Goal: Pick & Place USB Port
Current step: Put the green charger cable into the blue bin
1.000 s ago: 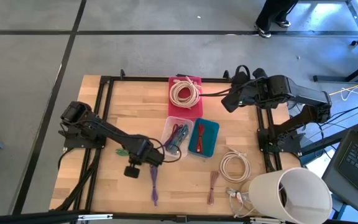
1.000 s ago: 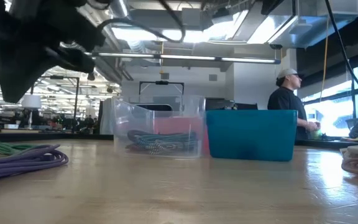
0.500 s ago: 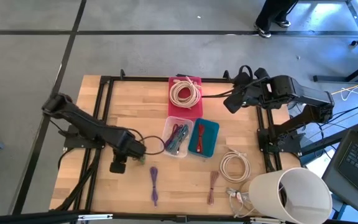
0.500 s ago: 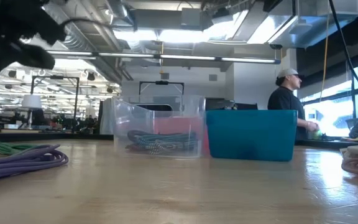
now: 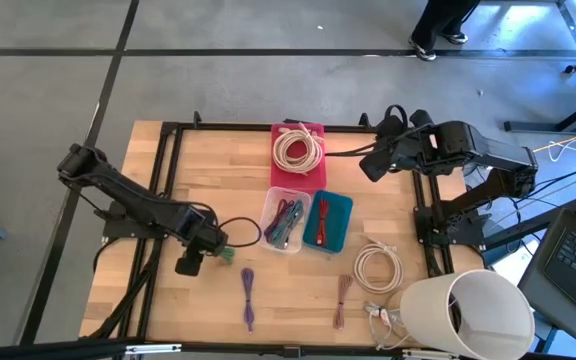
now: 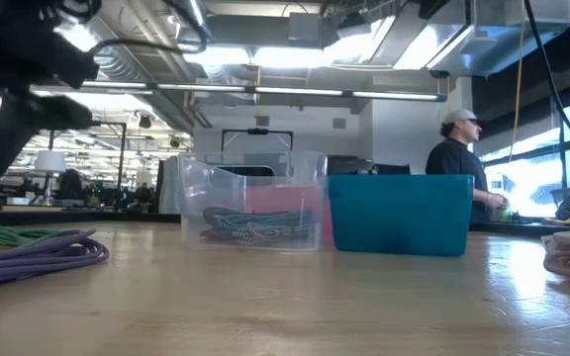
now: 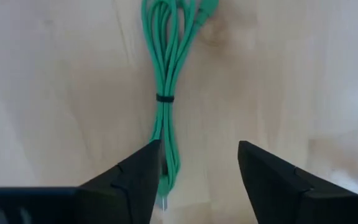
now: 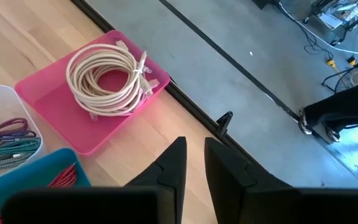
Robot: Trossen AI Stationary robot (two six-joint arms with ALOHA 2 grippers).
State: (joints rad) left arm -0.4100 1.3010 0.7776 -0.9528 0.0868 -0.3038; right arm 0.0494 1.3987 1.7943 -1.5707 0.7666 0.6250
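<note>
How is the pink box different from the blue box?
The pink box holds a round coil of white cable; the blue box holds a red cable. The pink box sits at the table's far edge; the blue box sits mid-table beside the clear box. Both are open-topped and hold one cable bundle.

Green cable: thin, folded into a long narrow bundle, cinched at mid-length by a dark tie, lying flat on the wood table, left of the clear bin and near it; one plug end at each tip
</note>
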